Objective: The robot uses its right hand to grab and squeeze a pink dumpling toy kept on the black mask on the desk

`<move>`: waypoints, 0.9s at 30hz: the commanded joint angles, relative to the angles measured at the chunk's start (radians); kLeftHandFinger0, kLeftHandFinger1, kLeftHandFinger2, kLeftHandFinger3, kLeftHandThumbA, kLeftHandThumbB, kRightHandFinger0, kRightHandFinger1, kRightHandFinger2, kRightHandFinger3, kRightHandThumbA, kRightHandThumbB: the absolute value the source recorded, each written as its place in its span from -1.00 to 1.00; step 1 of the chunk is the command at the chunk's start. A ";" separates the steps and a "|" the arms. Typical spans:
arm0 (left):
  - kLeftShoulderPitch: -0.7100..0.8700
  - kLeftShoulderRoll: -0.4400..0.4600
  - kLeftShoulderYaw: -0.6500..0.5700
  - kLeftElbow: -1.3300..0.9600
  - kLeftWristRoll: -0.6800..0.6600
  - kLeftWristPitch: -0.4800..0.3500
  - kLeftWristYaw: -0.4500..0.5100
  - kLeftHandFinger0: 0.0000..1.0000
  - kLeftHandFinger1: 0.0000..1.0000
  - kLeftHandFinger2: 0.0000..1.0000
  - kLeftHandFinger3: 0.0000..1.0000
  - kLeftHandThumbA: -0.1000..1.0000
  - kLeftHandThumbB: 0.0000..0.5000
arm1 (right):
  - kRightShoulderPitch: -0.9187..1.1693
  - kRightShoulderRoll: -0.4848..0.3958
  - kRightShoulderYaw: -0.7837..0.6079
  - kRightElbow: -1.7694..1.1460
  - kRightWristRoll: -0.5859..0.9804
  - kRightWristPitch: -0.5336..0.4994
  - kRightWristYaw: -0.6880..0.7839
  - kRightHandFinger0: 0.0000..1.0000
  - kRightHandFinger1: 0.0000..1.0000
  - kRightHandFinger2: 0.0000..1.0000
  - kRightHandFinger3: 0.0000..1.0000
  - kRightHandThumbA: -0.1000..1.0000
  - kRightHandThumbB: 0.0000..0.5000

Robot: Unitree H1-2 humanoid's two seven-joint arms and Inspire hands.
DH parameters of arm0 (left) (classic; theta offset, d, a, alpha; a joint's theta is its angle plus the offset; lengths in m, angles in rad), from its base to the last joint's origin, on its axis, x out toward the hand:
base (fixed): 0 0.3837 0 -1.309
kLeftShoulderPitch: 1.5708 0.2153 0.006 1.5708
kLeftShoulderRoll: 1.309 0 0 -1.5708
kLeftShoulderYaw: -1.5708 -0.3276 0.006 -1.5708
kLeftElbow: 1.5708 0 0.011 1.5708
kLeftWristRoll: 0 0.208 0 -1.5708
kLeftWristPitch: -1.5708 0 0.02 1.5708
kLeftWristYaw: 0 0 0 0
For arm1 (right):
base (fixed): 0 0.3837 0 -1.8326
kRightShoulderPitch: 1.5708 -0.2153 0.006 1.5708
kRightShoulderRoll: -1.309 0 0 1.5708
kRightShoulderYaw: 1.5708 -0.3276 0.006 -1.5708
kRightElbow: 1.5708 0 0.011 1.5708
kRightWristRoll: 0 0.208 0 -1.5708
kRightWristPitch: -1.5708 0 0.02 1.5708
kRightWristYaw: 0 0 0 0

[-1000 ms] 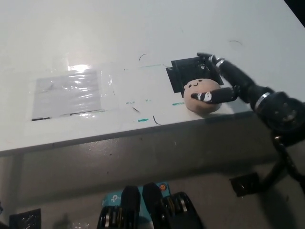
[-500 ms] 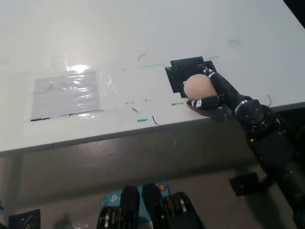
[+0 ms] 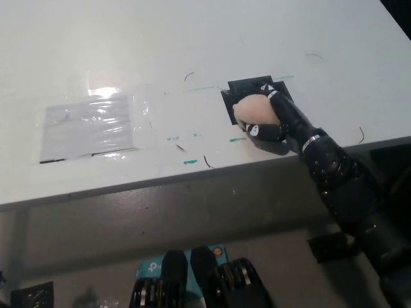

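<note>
Gripping: right hand (image 3: pixel 273 122) has its black fingers (image 3: pixel 257 131) wrapped round the pink dumpling toy (image 3: pixel 253 110), holding it tight.
Toy: pale pink, rounded, no face showing from the head view; sits over the lower right part of the black mask (image 3: pixel 242 90), at the mask's 5 o'clock. Can't tell whether it touches the mask or is lifted just off it.
Mask: flat dark square on the desk (image 3: pixel 192 45), upper edge and left side exposed, the rest hidden under toy and hand.
Right arm: black, comes in from the toy's 5 o'clock, crossing the desk's front edge (image 3: pixel 160 181).
Marks: short teal tape strips (image 3: pixel 192 162) and thin black pen strokes on the desk at the toy's 8 o'clock, near but apart from it.
Plastic sheet: clear sheet (image 3: pixel 93 125) taped flat, well apart at the toy's 9 o'clock, glare on its upper edge.
Left hand: not visible in this view.
Floor item: light blue box (image 3: pixel 151 266) at the toy's 7 o'clock, below desk level, partly hidden.
</note>
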 commanded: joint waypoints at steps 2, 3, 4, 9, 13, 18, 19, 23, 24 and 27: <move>-0.005 0.020 0.010 -0.034 -0.023 -0.006 -0.012 -1.00 -1.00 -0.78 -0.75 1.00 1.00 | 0.006 0.010 0.002 -0.019 -0.157 -0.262 -0.379 -1.00 -0.61 0.03 -0.60 -1.00 -0.54; -0.005 0.021 0.010 -0.031 -0.022 -0.009 -0.014 -1.00 -1.00 -0.78 -0.75 1.00 1.00 | 0.007 0.008 0.006 -0.021 -0.181 -0.268 -0.428 -1.00 -0.62 0.10 -0.46 -1.00 -0.46; -0.007 0.022 0.010 -0.023 -0.023 -0.015 -0.018 -1.00 -1.00 -0.77 -0.75 1.00 1.00 | 0.004 0.006 0.007 -0.020 -0.190 -0.271 -0.445 -0.93 -0.57 0.14 -0.32 -1.00 -0.52; -0.009 0.021 0.012 -0.017 -0.028 -0.015 -0.020 -1.00 -0.98 -0.76 -0.75 1.00 1.00 | 0.005 -0.007 0.014 -0.044 -0.242 -0.242 -0.520 -1.00 -0.83 -0.12 -0.29 -1.00 -0.33; -0.007 0.022 0.009 -0.022 -0.021 -0.013 -0.016 -1.00 -0.98 -0.77 -0.77 1.00 1.00 | 0.013 -0.018 0.018 -0.055 -0.262 -0.243 -0.534 -1.00 -1.00 -0.29 -0.40 -1.00 -0.05; -0.013 0.024 0.011 -0.002 -0.024 -0.029 -0.025 -1.00 -1.00 -0.78 -0.80 1.00 1.00 | 0.020 -0.017 0.020 -0.059 -0.285 -0.249 -0.568 -1.00 -1.00 -0.24 -0.53 -1.00 0.09; -0.009 0.022 0.010 -0.013 -0.023 -0.025 -0.022 -1.00 -0.98 -0.76 -0.77 1.00 1.00 | 0.022 -0.015 0.018 -0.063 -0.289 -0.249 -0.578 -1.00 -1.00 -0.29 -0.57 -1.00 0.09; -0.009 0.024 0.009 -0.016 -0.024 -0.023 -0.025 -1.00 -0.95 -0.73 -0.75 1.00 1.00 | 0.014 -0.012 0.025 -0.060 -0.323 -0.246 -0.635 -1.00 -0.96 -0.28 -0.61 -1.00 -0.03; -0.010 0.025 0.009 -0.016 -0.026 -0.018 -0.026 -1.00 -0.95 -0.74 -0.75 1.00 1.00 | 0.013 -0.011 0.027 -0.062 -0.329 -0.250 -0.646 -1.00 -0.93 -0.25 -0.62 -1.00 -0.03; -0.010 0.024 0.010 -0.015 -0.025 -0.017 -0.024 -1.00 -0.97 -0.77 -0.79 1.00 1.00 | 0.014 -0.007 0.028 -0.062 -0.339 -0.254 -0.666 -1.00 -0.90 -0.20 -0.66 -1.00 0.04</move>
